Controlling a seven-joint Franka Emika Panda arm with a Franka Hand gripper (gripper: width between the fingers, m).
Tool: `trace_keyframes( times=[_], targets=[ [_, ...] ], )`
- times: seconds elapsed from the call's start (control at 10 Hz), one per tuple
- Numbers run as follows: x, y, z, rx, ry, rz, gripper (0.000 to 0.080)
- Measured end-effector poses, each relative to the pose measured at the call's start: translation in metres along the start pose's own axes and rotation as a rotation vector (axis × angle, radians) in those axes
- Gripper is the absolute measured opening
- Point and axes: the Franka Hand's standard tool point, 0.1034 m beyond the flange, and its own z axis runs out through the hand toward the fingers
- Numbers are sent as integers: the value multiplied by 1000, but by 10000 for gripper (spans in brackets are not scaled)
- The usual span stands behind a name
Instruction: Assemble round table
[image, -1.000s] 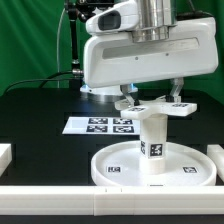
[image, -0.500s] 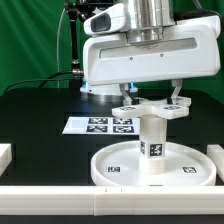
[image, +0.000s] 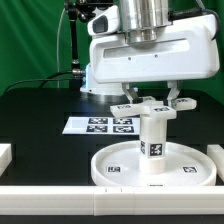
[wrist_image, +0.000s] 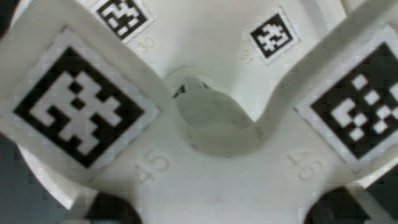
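Observation:
The large round disc (image: 118, 172) lies flat on the black table with the short thick leg (image: 153, 138) standing upright at its middle. The four-armed cross base (image: 150, 106) sits level on top of the leg. My gripper (image: 152, 99) comes straight down over it and is shut on the cross base, one finger on each side of its hub. In the wrist view the cross base (wrist_image: 210, 110) fills the picture: its tagged arms spread out and the round hub lies in the middle. My dark fingertips (wrist_image: 103, 206) show only at the picture's corners, so the contact itself is hidden.
The marker board (image: 103, 125) lies flat behind the disc, toward the exterior view's left. White border rails run along the front (image: 90, 207), the left (image: 5, 154) and the right (image: 217, 150). A green backdrop stands behind the arm's base.
My hand has turned about its vertical axis with the cross base in it; the base's arms now point a little differently. The leg and disc stay where they were.

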Motion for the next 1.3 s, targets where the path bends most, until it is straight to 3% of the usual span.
trace_keyframes(
  times=[0.1, 0.3, 1.0, 1.3],
  targets=[
    [-1, 1, -1, 19, 9, 126, 443],
    [-1, 1, -2, 33, 5, 332, 443],
    [-4, -1, -1, 47, -12, 798, 443],
    [-3, 2, -4, 113, -26, 1213, 443]
  ],
)
